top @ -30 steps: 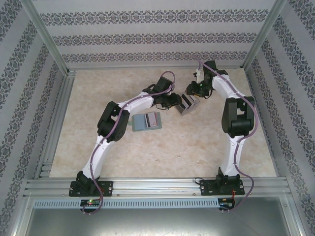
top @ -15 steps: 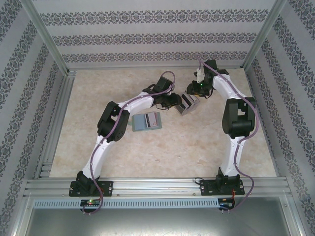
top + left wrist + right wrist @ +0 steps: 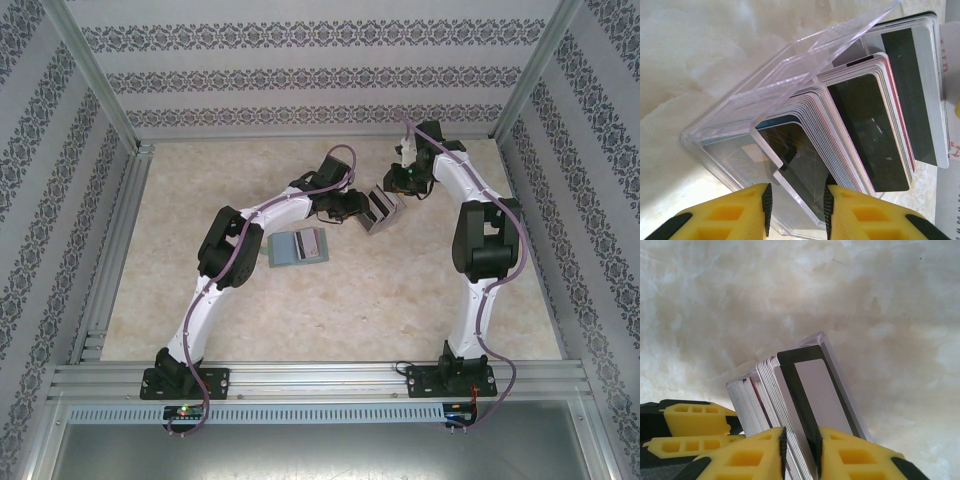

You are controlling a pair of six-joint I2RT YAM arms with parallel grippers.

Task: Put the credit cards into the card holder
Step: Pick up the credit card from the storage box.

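The card holder [image 3: 298,247] lies open on the marble table, pale green with a light blue left pocket and white and pinkish cards on the right. To its right, a clear plastic box [image 3: 381,208] stands tilted, packed with credit cards [image 3: 870,130] in several stacks. My left gripper [image 3: 358,207] holds the box from the left, and in the left wrist view its jaws [image 3: 796,210] are part open at the box's clear wall [image 3: 770,90]. My right gripper [image 3: 393,187] comes in from above and behind. Its pads [image 3: 801,452] are closing on a few credit cards [image 3: 815,390] at the end of a stack, the outermost white with a black stripe.
Aluminium rails [image 3: 120,230] and patterned walls enclose the table. The left arm's elbow [image 3: 232,245] hangs just left of the card holder. My left gripper's yellow fingers [image 3: 695,425] sit close beside the right one's in the right wrist view.
The right gripper has shifted slightly up and away from the box and partly closed its jaws. The left arm, the box and the card holder have not moved.
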